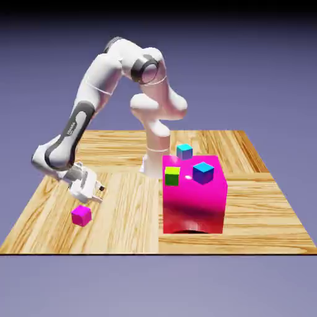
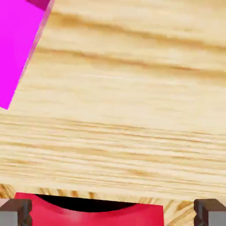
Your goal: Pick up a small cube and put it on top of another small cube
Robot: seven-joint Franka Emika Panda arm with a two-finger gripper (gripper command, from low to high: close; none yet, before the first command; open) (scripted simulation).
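The small magenta cube (image 1: pixel 81 215) lies on the table near the front of the exterior view's left. My gripper (image 1: pixel 96 197) hangs tilted just above it and slightly to its right, open and holding nothing. The other small cube (image 1: pixel 203 172), dark blue with a lighter top, sits on top of the large magenta block (image 1: pixel 194 198). In the hand view the grey fingertips (image 2: pixel 15 212) stand far apart at the bottom corners over wood grain. A bright magenta face (image 2: pixel 17 48) cuts the upper left corner; I cannot tell which pink thing it is.
A yellow-green cube (image 1: pixel 172 176) sits on the big block beside the blue one. A light cyan cube (image 1: pixel 184 151) stands at the block's far edge. A red shape with a dark curved edge (image 2: pixel 88 215) fills the hand view's bottom between the fingertips.
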